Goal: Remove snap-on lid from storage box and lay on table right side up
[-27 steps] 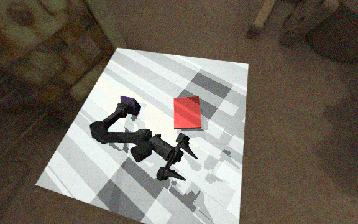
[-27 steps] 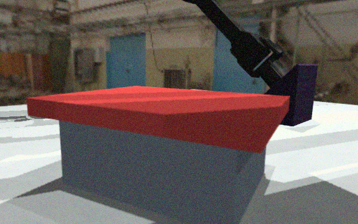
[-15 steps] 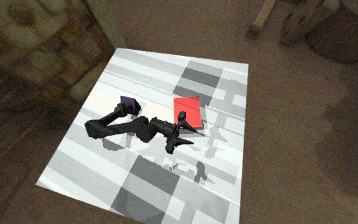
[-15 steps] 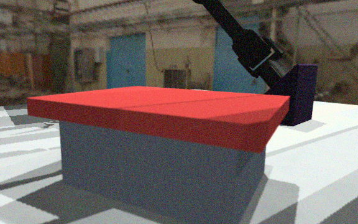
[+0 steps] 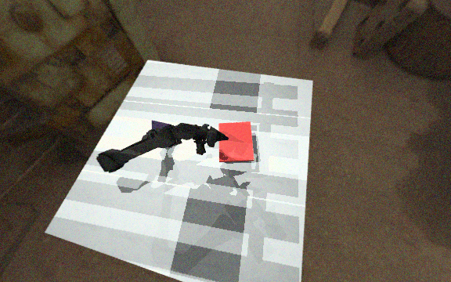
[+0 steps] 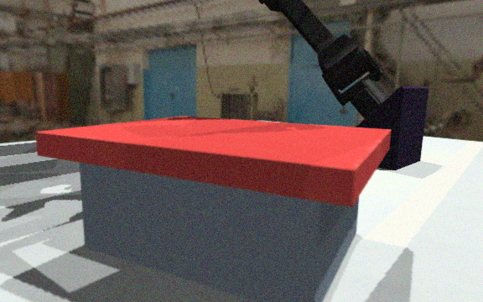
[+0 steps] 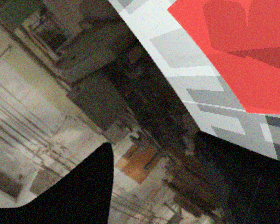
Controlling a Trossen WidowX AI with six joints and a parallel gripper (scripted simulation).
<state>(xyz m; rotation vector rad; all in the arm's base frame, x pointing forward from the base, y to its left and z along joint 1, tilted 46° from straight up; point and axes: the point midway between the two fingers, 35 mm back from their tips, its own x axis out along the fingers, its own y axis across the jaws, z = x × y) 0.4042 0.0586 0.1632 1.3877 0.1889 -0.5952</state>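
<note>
The flat red lid (image 5: 236, 146) (image 6: 225, 143) (image 7: 226, 30) sits on top of the blue-grey storage box (image 6: 208, 222), right side up, its rim overhanging the box walls. In the top view the lid hides most of the box. My gripper (image 5: 223, 136) (image 7: 153, 144) is partly open with nothing between its fingers. In the top view its tips overlap the lid's left edge from above. The wrist view shows it rolled, with the lid off to the upper right and shadows on it. Contact with the lid cannot be seen. The exterior view does not show the fingers.
A dark purple block (image 5: 159, 124) (image 6: 411, 126) stands at the arm's base. The arm (image 5: 143, 146) (image 6: 344, 63) reaches over the table from the left in the top view. The table (image 5: 284, 251) (image 6: 459, 201) has patterned shadows, and its right edge lies beyond the box.
</note>
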